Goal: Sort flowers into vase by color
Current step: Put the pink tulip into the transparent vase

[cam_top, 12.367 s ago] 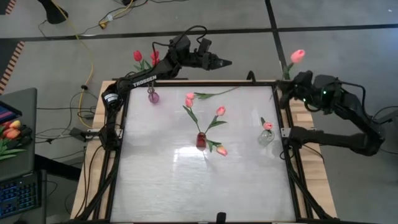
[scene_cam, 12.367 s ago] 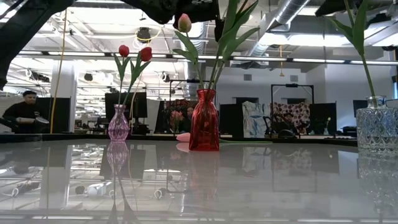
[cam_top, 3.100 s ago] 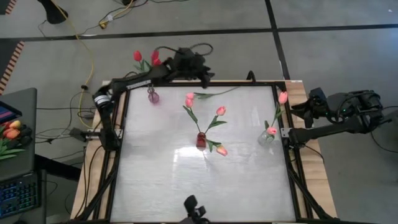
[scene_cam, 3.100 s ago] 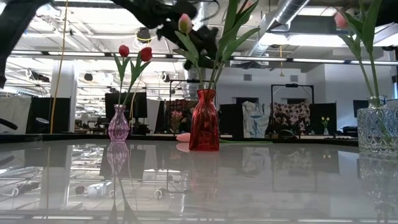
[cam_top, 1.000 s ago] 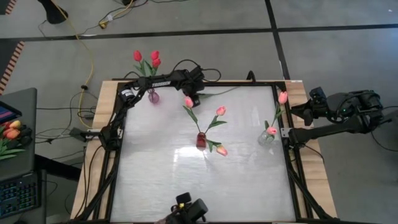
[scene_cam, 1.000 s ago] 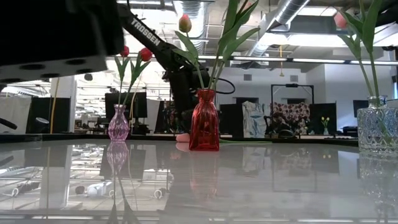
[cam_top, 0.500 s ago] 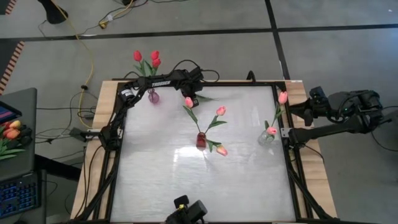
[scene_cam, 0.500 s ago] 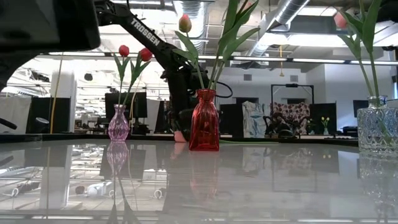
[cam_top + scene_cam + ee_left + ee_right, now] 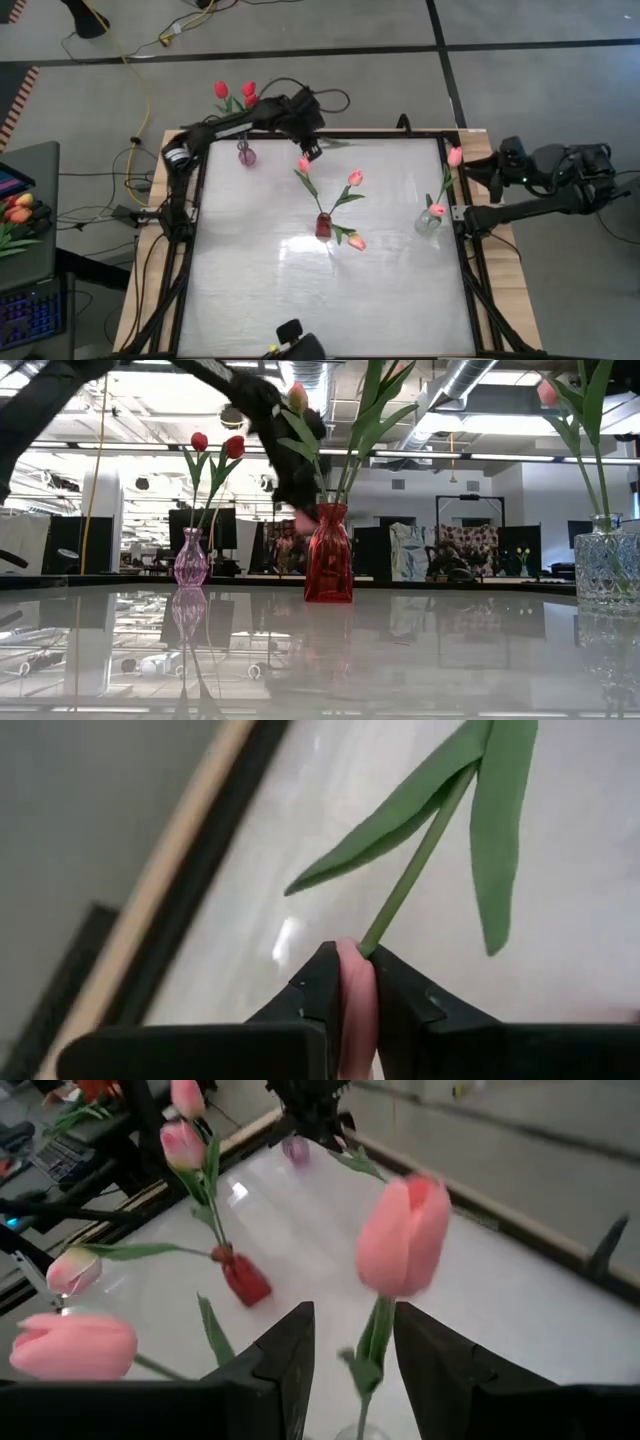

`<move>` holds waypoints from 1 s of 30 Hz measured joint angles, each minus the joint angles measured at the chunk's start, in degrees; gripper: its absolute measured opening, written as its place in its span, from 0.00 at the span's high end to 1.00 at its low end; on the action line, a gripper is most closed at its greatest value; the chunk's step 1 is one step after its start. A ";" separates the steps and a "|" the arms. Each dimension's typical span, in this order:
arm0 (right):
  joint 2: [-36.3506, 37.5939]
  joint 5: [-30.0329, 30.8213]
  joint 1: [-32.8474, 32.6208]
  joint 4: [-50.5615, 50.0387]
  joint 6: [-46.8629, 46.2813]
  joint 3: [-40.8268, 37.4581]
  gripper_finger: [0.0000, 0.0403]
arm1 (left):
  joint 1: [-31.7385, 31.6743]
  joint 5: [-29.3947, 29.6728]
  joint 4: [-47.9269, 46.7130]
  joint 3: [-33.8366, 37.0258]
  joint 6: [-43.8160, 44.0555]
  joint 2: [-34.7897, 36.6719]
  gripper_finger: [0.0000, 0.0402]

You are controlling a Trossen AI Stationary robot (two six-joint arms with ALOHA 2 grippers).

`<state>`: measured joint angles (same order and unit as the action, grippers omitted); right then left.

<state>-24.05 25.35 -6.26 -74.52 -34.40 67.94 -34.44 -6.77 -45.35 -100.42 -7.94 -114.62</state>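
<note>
White tabletop (image 9: 300, 290) is gleaming; upper centre, left gripper (image 9: 348, 982) is pinching a pink tulip (image 9: 352, 1010), presumably for vasing; right gripper (image 9: 345, 1342) is idling agape.

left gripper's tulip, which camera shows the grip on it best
The left wrist view: the left gripper has its fingers shut on the pink tulip at its head, stem and leaves trailing away. The high view shows it small by the table's far edge. The low view half hides it behind the red vase.
</note>
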 joint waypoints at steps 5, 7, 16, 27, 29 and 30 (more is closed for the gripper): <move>-0.01 2.79 0.00 7.64 7.60 1.42 0.59 | 1.31 0.15 3.02 -0.04 0.32 7.87 0.94; 0.00 3.44 0.02 12.43 11.23 2.69 0.59 | 2.08 0.85 4.23 -0.06 0.19 10.67 0.93; -2.05 5.87 -0.31 37.61 18.18 9.16 0.59 | 6.79 10.80 7.19 -0.09 -8.98 19.22 0.93; -21.22 6.23 -0.48 20.97 0.78 24.55 0.59 | 19.72 24.07 17.02 -0.09 -37.37 22.01 0.93; -24.88 6.00 -0.46 16.46 -1.31 28.67 0.59 | 22.23 28.80 20.37 -0.09 -43.20 22.01 0.93; -26.63 5.86 -0.46 14.33 -1.98 30.76 0.59 | 23.29 30.83 22.15 -0.09 -46.20 21.96 0.93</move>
<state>-50.69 31.22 -6.72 -60.20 -36.38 98.71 -11.15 24.06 -23.20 -100.51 -54.14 -92.66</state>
